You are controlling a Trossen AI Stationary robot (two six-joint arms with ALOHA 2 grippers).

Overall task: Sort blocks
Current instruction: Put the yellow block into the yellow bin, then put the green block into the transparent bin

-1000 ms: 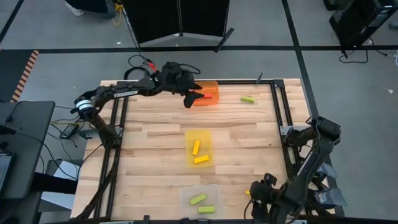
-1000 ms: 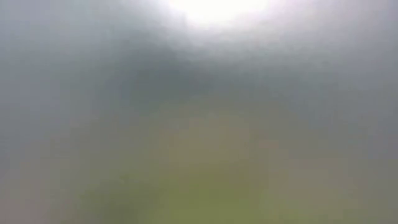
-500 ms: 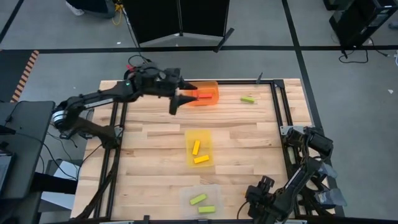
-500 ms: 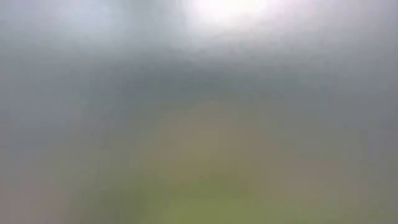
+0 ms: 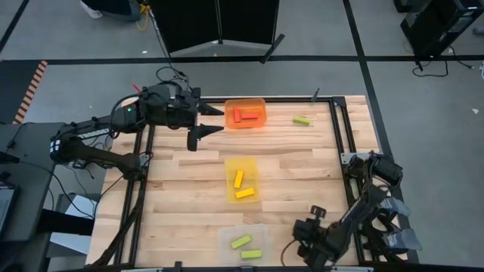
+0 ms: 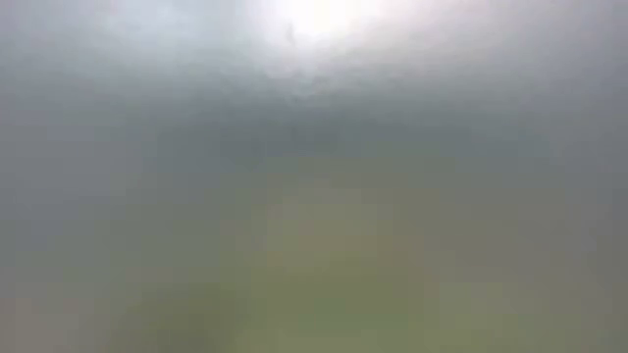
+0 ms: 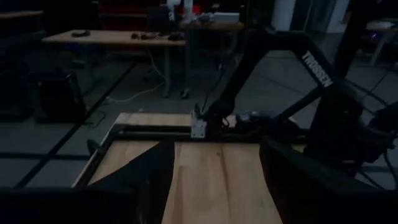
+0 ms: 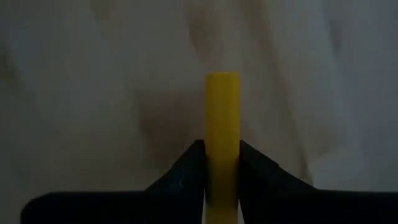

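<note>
Two red blocks point(image 5: 243, 115) lie in the orange tray point(image 5: 259, 103) at the far edge. The yellow tray point(image 5: 230, 168) mid-table holds two yellow blocks point(image 5: 241, 186). Two green blocks point(image 5: 246, 247) lie in the clear tray point(image 5: 225, 236) at the near edge. A lone green block point(image 5: 302, 120) lies on the table at the far right. My left gripper point(image 5: 215, 119) point(image 7: 217, 186) hangs open, left of the orange tray. My right gripper point(image 5: 305, 243) point(image 8: 222, 155), at the near right, is shut on a yellow block point(image 8: 222, 106). My right gripper pinches the yellow block between its two fingers point(image 8: 189, 165), on the block's two long sides near one end point(image 8: 222, 142). The block runs on along the fingers and sticks out past their tips. Whether it rests on the table or is lifted cannot be told.
A black frame point(image 5: 335, 128) runs round the wooden table top. Bare wood lies between the trays and to the right of the yellow tray. The low view shows only a grey-green blur.
My left gripper has drawn back from over the orange tray toward the table's left edge, and both red blocks now show in the tray. My right gripper has come down toward the table top.
</note>
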